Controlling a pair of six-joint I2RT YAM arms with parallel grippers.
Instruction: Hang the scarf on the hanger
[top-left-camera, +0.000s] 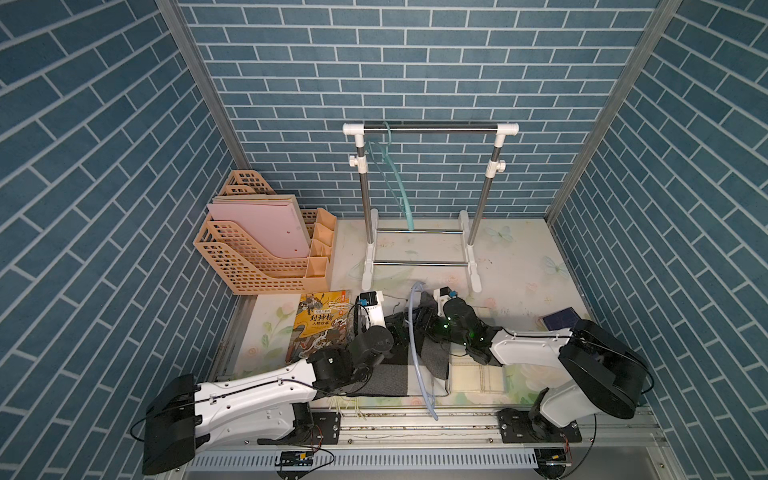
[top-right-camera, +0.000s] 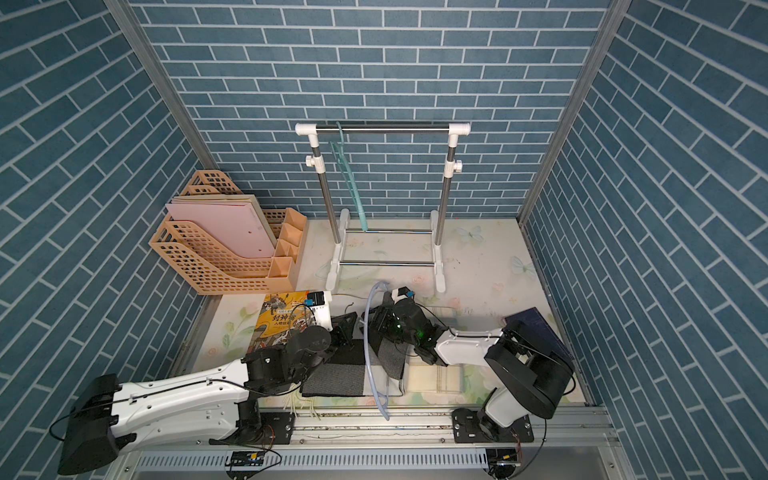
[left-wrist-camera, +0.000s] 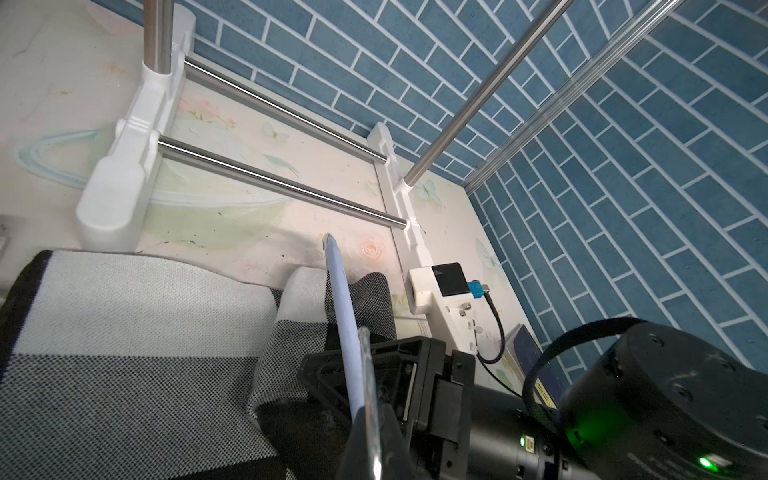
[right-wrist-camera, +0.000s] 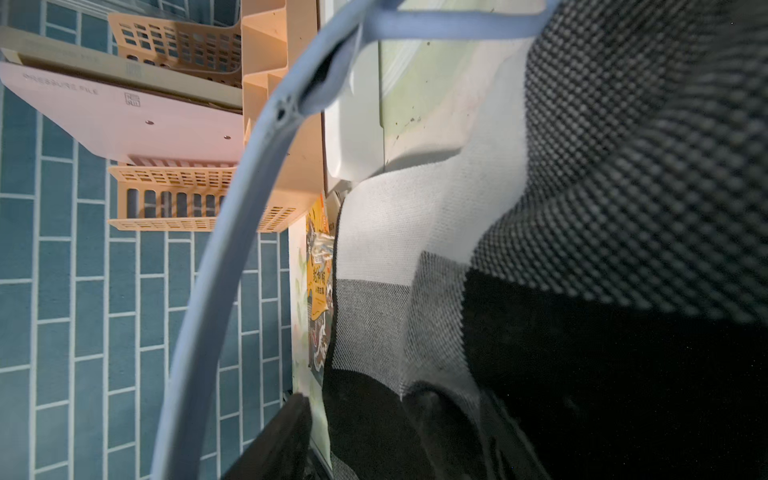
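hanger (top-left-camera: 410, 320): pale blue, centre-front of table (top-left-camera: 511, 266), long axis front-to-back, far tip toward rack (top-left-camera: 430, 128), near end over the front rail | scarf (top-left-camera: 382, 376): checked, lying crosswise under it, one fold over it | left gripper (top-left-camera: 402, 332): fingers pressed together, apparently pinching the hanger | right gripper (top-left-camera: 424, 322): at the scarf fold, fingers' spread unclear

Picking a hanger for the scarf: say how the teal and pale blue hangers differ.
The teal hanger hangs from the clothes rack's top rail; the pale blue hanger is low, crossing the checked scarf. Nothing touches the teal one; the left gripper holds the pale blue one. Both are slim plastic hangers.
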